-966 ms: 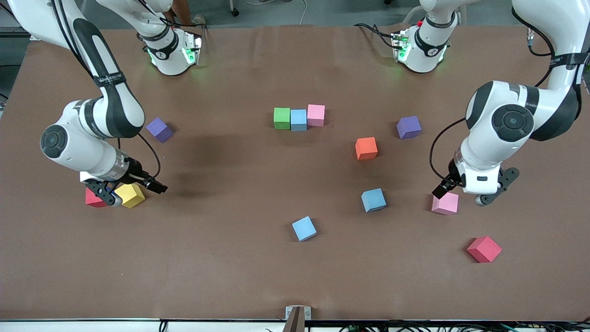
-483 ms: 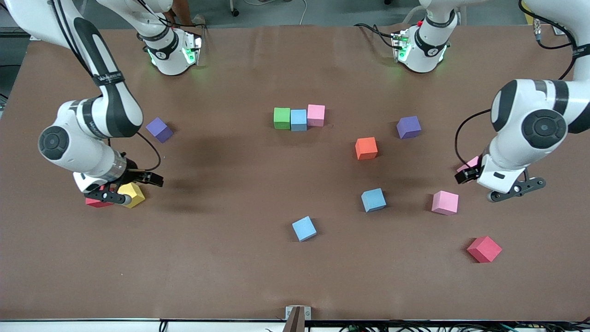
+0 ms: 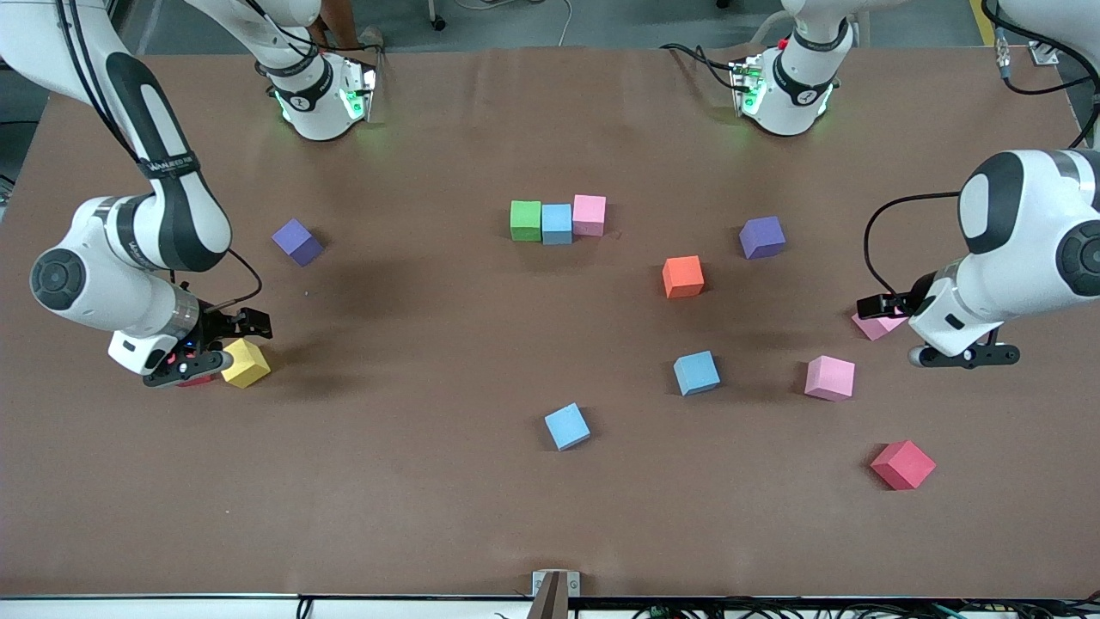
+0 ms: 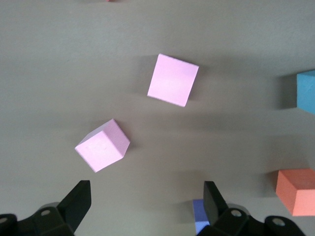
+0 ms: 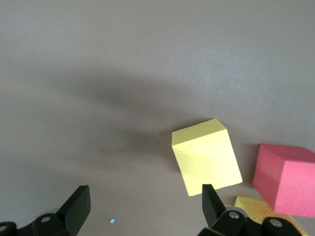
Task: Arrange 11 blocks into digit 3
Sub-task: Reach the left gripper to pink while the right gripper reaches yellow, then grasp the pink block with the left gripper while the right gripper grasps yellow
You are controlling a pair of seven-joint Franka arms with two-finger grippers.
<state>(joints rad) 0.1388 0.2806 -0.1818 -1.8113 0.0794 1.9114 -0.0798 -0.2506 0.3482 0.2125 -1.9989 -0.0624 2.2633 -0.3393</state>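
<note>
The right tool (image 3: pixel 212 348) hides most of a seemingly red block (image 3: pixel 194 380).

Wide table covered in matte brown sheet (image 3: pixel 430 516), lit evenly from above, soft shadows on it. Grey floor (image 3: pixel 516 21) shows above the table's top edge, with a white cable lying on it. Small grey metal bracket (image 3: pixel 555 585) sits at the table's near edge, midway.

The row of green block (image 3: pixel 525 220), blue block (image 3: pixel 557 223) and pink block (image 3: pixel 589 214) has bare table (image 3: pixel 430 481) all around. Nearer the camera, two blue blocks (image 3: pixel 696 372) (image 3: pixel 567 426) and an orange block (image 3: pixel 683 276) stand well apart, leaving wide gaps between them.
</note>
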